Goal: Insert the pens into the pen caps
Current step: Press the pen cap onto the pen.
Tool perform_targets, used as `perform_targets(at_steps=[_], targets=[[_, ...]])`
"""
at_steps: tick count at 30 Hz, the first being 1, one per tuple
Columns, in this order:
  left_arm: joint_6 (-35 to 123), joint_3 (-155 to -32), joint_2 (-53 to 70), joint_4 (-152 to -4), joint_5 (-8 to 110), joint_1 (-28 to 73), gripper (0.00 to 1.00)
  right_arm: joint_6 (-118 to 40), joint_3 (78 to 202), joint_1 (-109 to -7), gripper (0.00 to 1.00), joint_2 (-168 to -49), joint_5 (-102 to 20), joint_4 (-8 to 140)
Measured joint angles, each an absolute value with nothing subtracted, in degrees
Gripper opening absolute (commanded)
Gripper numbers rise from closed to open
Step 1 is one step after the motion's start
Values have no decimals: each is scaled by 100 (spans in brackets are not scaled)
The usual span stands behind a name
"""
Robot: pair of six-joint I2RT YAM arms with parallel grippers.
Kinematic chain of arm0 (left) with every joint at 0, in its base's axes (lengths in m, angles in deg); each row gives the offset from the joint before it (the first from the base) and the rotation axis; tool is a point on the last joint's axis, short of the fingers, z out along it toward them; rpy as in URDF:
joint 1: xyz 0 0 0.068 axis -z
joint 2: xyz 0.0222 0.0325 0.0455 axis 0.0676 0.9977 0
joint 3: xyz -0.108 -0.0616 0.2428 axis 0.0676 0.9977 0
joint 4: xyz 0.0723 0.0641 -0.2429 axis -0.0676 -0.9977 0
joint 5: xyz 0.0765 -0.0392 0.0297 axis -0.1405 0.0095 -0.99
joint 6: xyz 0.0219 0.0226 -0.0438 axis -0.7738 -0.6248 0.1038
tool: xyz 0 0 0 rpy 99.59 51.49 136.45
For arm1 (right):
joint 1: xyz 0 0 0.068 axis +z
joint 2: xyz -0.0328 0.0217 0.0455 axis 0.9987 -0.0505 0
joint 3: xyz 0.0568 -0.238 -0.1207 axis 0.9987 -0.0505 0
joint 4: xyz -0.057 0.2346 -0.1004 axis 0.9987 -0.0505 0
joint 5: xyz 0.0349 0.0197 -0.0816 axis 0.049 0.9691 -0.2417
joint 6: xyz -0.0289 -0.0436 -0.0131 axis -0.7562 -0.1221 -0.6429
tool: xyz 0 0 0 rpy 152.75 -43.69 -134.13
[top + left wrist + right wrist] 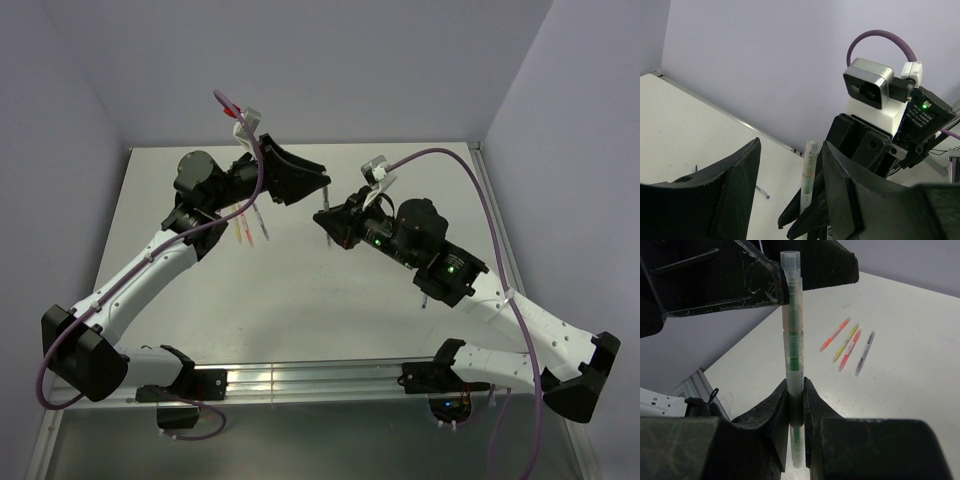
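**Pen [794,340] upright in the right jaws, left jaws open at its top**

We see the right jaws closed tight on the green-clear pen, gripping it a little below its middle. It stands upright, with a short length showing under the fingers [772,415] and the longer part rising above them. Its upper end [790,262] is a pale clear tube. We cannot tell whether that is a cap or part of the pen itself.

The left jaws are partly open and hold nothing. In the left wrist view the pen rises in the gap between them, close to the finger [860,205] on the right of that view and well apart from the other. In the right wrist view one left finger [715,280] lies just beside the pen's top, and we cannot tell whether it touches.

From above, the left arm [150,265] and the right arm [520,320] meet over the far middle of the counter [300,320], with the pen held in the air between them.

Four more pens lie flat on the counter on the left arm's side, close together and roughly parallel:
- an orange pen [835,335]
- a yellow pen [846,343]
- a red-pink pen [850,350]
- a grey pen [865,353]

The yellow and red-pink ones lie just beside each other. A thin blue-tipped piece [763,193] also lies on the counter, too small for us to tell whether it is a pen or a cap.
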State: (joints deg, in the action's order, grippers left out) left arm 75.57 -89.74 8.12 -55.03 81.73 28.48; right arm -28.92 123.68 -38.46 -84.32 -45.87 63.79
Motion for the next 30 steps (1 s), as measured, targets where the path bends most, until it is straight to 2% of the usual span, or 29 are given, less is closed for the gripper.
perform_targets(at_steps=[2,8,24,29,30], targets=[[7581,-8974,814,-5470,8190,2851,55,-2890,12368,-3844,0,-8458,-4587,6379],[7603,-8974,814,-5420,8243,2848,44,-2892,12368,-3833,0,-8531,-4590,6375],[7596,-8974,836,-5468,8424,2851,44,-2892,12422,-3833,0,-8572,-4633,6375],[7592,-8974,858,-5470,8475,2851,36,-2892,12438,-3833,0,-8592,-4646,6373],[7586,-8974,864,-5474,8475,2851,32,-2892,12440,-3833,0,-8596,-4651,6373]])
